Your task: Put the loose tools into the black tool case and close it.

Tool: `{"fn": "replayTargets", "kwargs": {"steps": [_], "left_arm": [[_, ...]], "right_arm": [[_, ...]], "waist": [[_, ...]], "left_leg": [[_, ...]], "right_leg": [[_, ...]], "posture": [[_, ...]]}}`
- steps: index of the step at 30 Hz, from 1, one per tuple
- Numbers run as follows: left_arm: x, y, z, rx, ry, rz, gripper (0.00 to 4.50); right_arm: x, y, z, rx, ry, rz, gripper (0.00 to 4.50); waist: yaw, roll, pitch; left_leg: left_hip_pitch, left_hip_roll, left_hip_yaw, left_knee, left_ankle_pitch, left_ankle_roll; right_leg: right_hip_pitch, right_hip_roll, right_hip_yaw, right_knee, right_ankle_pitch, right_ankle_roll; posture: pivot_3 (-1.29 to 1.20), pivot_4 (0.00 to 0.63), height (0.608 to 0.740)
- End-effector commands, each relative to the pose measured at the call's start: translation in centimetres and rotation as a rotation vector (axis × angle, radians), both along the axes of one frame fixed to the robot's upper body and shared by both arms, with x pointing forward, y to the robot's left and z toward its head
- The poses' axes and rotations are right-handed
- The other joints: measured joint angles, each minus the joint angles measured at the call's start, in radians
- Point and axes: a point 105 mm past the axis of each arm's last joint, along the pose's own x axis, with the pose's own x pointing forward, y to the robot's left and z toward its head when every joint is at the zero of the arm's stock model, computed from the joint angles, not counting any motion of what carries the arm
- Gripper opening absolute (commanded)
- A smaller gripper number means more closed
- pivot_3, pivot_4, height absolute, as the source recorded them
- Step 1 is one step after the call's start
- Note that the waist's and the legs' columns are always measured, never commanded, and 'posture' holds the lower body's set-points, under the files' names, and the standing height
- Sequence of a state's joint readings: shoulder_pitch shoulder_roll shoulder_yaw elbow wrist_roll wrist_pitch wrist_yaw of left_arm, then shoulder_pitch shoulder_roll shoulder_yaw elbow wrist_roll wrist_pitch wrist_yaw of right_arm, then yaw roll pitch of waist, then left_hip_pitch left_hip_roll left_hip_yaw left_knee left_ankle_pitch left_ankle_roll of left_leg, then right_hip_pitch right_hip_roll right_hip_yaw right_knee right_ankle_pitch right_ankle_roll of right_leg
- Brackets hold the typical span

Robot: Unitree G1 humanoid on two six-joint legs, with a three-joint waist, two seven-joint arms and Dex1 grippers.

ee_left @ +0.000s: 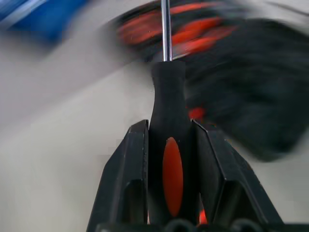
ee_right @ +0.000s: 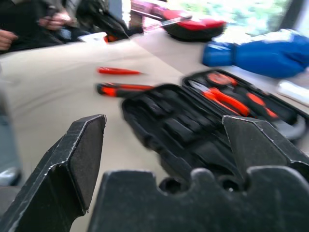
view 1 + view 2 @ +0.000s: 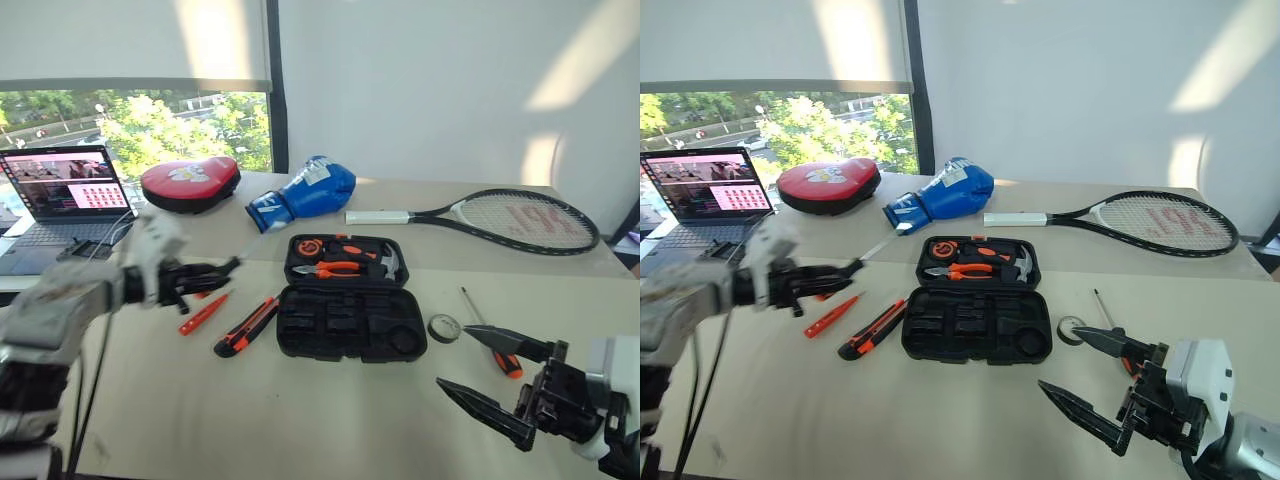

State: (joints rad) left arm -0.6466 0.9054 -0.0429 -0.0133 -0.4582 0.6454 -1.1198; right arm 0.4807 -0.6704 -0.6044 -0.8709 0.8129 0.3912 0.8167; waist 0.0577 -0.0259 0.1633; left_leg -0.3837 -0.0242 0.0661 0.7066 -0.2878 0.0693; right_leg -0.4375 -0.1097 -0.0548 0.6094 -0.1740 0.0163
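Tool case: the black tool case (image 3: pixel 350 322) lies open at the centre of the frame on the beige table (image 3: pixel 300 420), lid half toward the back, slotted half toward the front.
Case contents: orange-handled pliers (image 3: pixel 330 268) and a small hammer (image 3: pixel 385 262) sit in the rear half; the moulded slots of the front half look bare.
Held screwdriver: a black-and-orange screwdriver (image 1: pixel 169 130) is clamped between the left gripper's (image 3: pixel 210 272) fingers (image 1: pixel 126 179), handle in the jaws, thin shaft running out ahead of them; it is lifted off the table at left of centre, left of the case.
Orange screwdriver: the slim all-orange screwdriver (image 3: pixel 203 313) lies on the table just below the left gripper.
Utility knife: the black-and-orange utility knife (image 3: pixel 246 327) lies slanted between the orange screwdriver and the case's left edge.
Tape roll: the small black tape roll (image 3: pixel 444 328) rests just right of the case.
Second screwdriver: another thin-shaft screwdriver (image 3: pixel 490 335) lies right of the tape roll, shaft pointing away, its handle partly behind the right gripper's upper finger.
Right gripper: the right gripper (image 3: pixel 495 378) hangs at lower right with its jaws spread wide and nothing between them.
Background: laptop (image 3: pixel 62 195) at upper left, red pad (image 3: pixel 190 183), blue boxing glove (image 3: pixel 305 192) and tennis racket (image 3: pixel 500 217) along the far side of the table.
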Motion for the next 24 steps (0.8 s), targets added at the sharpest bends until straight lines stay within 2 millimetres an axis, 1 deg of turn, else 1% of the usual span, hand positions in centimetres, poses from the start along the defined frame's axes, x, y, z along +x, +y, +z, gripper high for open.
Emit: {"fn": "replayTargets", "kwargs": {"steps": [1, 3, 4, 5, 8, 11, 14, 18, 21, 24], "left_arm": [[1.7, -4.3, -1.4, 0.156, -0.02, -0.233, 0.86], [2.4, -5.7, -2.3, 0.236, -0.025, -0.313, 0.86], [2.9, -6.3, -2.7, 0.267, -0.027, -0.343, 0.86], [3.4, -6.6, -3.1, 0.29, -0.025, -0.354, 0.86], [5.3, -8.4, -4.2, 0.362, 0.008, -0.355, 0.86], [6.1, -9.1, -4.5, 0.363, 0.053, -0.334, 0.86], [6.4, -9.4, -4.7, 0.375, 0.084, -0.328, 0.86], [6.6, -9.1, -6.3, 0.464, 0.08, -0.347, 0.86], [7.3, -9.2, -6.5, 0.474, 0.062, -0.31, 0.86], [7.6, -9.3, -6.7, 0.484, 0.053, -0.306, 0.86]], "right_arm": [[-0.8, -0.1, 0.3, -0.017, -0.023, -0.077, 4.5], [-1.1, -0.1, 0.4, -0.026, -0.027, -0.101, 4.5], [-1.4, 0.0, 0.5, -0.029, -0.037, -0.11, 4.5], [-1.5, 0.1, 0.6, -0.033, -0.048, -0.117, 4.5], [-2.4, 0.2, 0.7, -0.055, -0.067, -0.148, 4.5], [-2.8, 0.5, 0.8, -0.045, -0.08, -0.147, 4.5], [-3.2, 0.8, 0.8, -0.04, -0.089, -0.139, 4.5], [-3.5, 0.9, 0.5, -0.056, -0.082, -0.155, 4.5], [-3.7, 0.9, 0.4, -0.062, -0.08, -0.162, 4.5], [-3.7, 1.0, 0.5, -0.06, -0.081, -0.166, 4.5]], "waist": [[0.003, 0.001, -0.001], [0.0, 0.001, -0.001], [-0.007, 0.001, -0.001], [-0.014, 0.001, 0.0], [-0.02, 0.0, 0.0], [-0.024, -0.001, 0.001], [-0.025, -0.001, 0.001], [-0.024, -0.001, 0.001], [-0.02, -0.002, 0.001], [-0.02, -0.002, 0.001]], "left_leg": [[0.0, -0.001, 0.0, 0.0, 0.001, 0.003], [-0.002, 0.0, 0.001, 0.003, 0.0, 0.006], [-0.003, 0.001, 0.001, 0.005, -0.004, 0.012], [-0.003, 0.001, 0.001, 0.006, -0.005, 0.014], [-0.005, 0.001, 0.001, 0.009, -0.007, 0.017], [-0.006, 0.001, 0.001, 0.01, -0.008, 0.019], [-0.007, 0.0, 0.001, 0.012, -0.01, 0.023], [-0.007, 0.0, 0.001, 0.014, -0.012, 0.024], [-0.008, 0.0, 0.001, 0.018, -0.014, 0.026], [-0.009, 0.0, 0.001, 0.02, -0.016, 0.028]], "right_leg": [[0.001, 0.0, 0.0, 0.0, 0.0, 0.0], [0.001, 0.002, 0.0, 0.0, 0.0, 0.0], [0.0, 0.003, 0.0, 0.0, 0.0, 0.001], [0.0, 0.003, 0.001, 0.0, 0.0, 0.001], [-0.001, 0.004, 0.001, 0.001, -0.001, 0.002], [-0.002, 0.003, 0.001, 0.0, -0.003, 0.006], [-0.002, 0.002, 0.002, 0.001, -0.004, 0.008], [-0.002, 0.001, 0.003, 0.001, -0.005, 0.009], [-0.001, 0.0, 0.002, 0.001, -0.005, 0.01], [-0.001, -0.002, 0.002, 0.001, -0.005, 0.012]], "posture": [[0.0, 0.15, 0.74], [0.0, 0.15, 0.74], [0.0, 0.15, 0.74], [0.0, 0.15, 0.74], [0.0, 0.15, 0.74], [0.0, 0.15, 0.74], [0.0, 0.15, 0.74], [0.0, 0.15, 0.74], [0.0, 0.15, 0.74], [0.0, 0.15, 0.74]]}}
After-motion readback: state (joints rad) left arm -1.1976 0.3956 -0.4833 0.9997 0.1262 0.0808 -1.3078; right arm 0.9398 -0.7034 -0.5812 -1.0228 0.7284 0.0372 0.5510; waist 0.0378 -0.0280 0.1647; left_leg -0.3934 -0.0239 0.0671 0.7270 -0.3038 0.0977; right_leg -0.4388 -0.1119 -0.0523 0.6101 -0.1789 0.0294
